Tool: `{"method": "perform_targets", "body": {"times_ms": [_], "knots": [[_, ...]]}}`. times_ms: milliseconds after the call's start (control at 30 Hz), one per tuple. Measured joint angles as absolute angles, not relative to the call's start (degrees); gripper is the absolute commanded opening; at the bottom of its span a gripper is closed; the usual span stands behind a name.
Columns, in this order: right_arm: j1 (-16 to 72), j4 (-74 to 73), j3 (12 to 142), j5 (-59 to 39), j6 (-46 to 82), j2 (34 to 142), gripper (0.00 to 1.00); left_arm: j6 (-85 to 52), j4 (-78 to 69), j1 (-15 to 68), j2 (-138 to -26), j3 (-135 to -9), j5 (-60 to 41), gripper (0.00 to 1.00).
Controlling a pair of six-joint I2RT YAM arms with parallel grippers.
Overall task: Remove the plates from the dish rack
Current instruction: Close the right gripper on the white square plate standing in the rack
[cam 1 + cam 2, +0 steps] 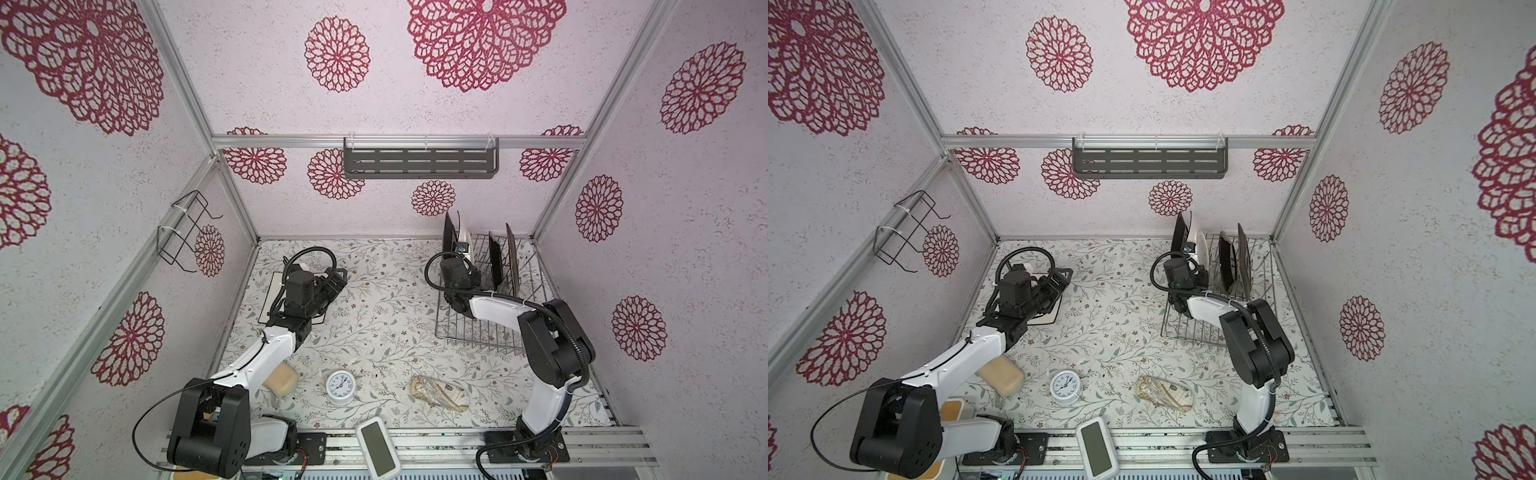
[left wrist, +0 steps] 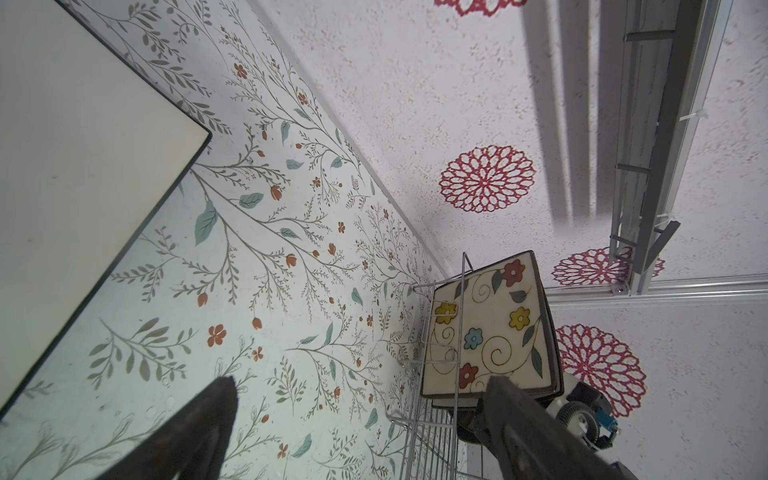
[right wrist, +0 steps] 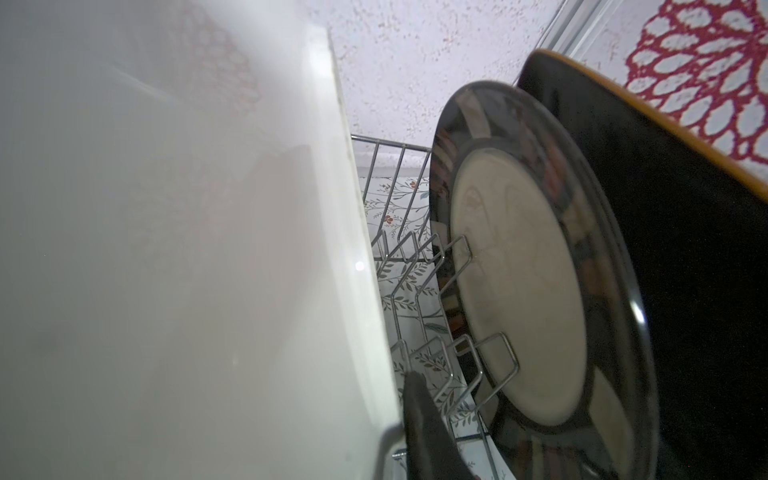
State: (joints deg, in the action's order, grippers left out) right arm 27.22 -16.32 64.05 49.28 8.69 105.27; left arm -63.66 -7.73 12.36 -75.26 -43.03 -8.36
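Square plate [image 2: 83,166] lies on the tabletop [image 1: 382,316]; other plates [image 1: 495,261] stand in the rack [image 1: 465,332]. Left pincer [image 2: 361,381] open, empty; right pincer [image 1: 462,252] at white plate [image 3: 187,249], grip indeterminate.

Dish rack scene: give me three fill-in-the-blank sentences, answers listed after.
1. In the dish rack, the flower-painted plate stands ____.
2. The left gripper is ____, holding nothing.
3. The dark-rimmed white plate lies ____ on the table.
Answers: upright; open; flat.
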Motion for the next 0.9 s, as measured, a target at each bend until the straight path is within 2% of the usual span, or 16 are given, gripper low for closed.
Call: {"method": "perform_targets", "body": {"times_ms": [133, 500, 633, 900], "knots": [[27.29, -16.93, 63.68, 49.76, 9.26, 105.27, 0.21, -63.64, -7.75, 12.36, -75.24, -43.03, -8.38, 0.97], [27.27, -19.38, 62.74, 51.75, 11.68, 105.27, 0.08, -63.64, -7.42, 12.36, -75.24, -43.18, -8.38, 0.97], [27.31, -20.51, 62.08, 51.96, 11.68, 105.27, 0.0, -63.64, -7.14, 12.36, -75.24, -43.4, -8.36, 0.97], [27.55, -23.27, 60.58, 52.51, 11.6, 105.27, 0.0, -63.61, -6.63, 12.36, -75.24, -43.75, -8.36, 0.97]]}}
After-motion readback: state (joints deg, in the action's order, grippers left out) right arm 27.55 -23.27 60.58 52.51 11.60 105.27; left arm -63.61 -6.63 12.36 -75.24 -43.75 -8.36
